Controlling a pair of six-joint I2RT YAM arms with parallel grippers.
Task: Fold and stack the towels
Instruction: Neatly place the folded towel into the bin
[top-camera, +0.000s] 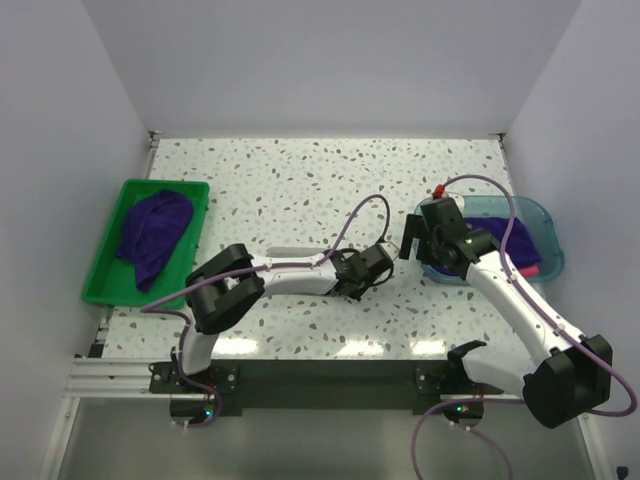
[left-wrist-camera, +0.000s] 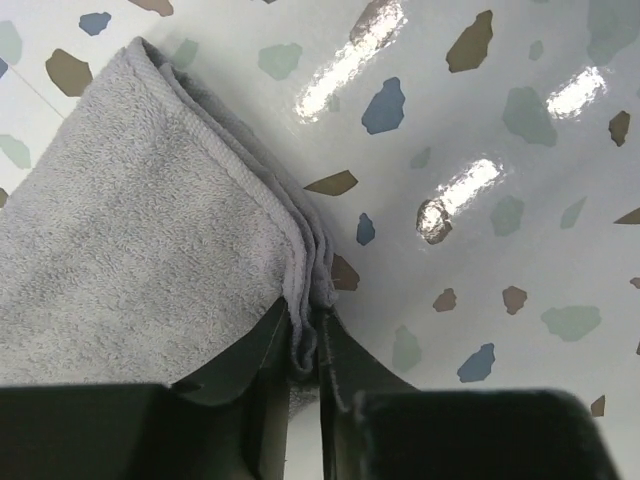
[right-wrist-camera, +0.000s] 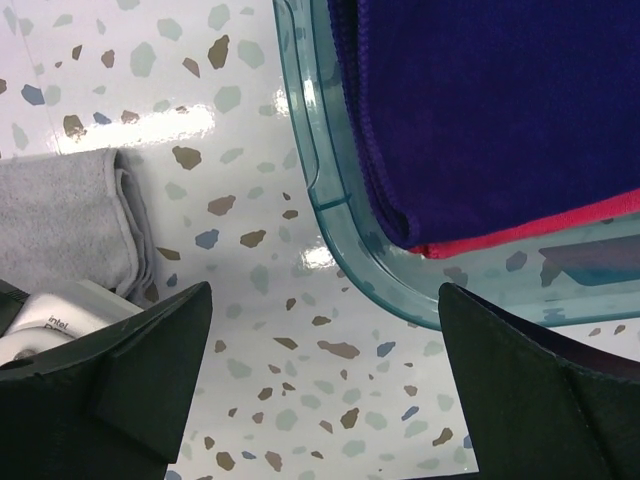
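A folded pale grey towel (left-wrist-camera: 130, 220) lies on the speckled table. My left gripper (left-wrist-camera: 305, 335) is shut on its layered corner, the edges bunched between the jaws. In the top view the left gripper (top-camera: 372, 265) sits mid-table and covers most of that towel. The right wrist view shows the grey towel (right-wrist-camera: 60, 210) at its left. My right gripper (right-wrist-camera: 325, 290) hangs open over bare table beside the teal tray (right-wrist-camera: 330, 190), holding nothing. In the tray a folded dark purple towel (right-wrist-camera: 480, 100) rests on a hot pink towel (right-wrist-camera: 530, 232).
A green bin (top-camera: 105, 270) at the left edge holds a crumpled dark purple towel (top-camera: 155, 235). The teal tray (top-camera: 548, 240) stands at the right edge, close to the right gripper (top-camera: 415, 245). White walls close in the table on three sides.
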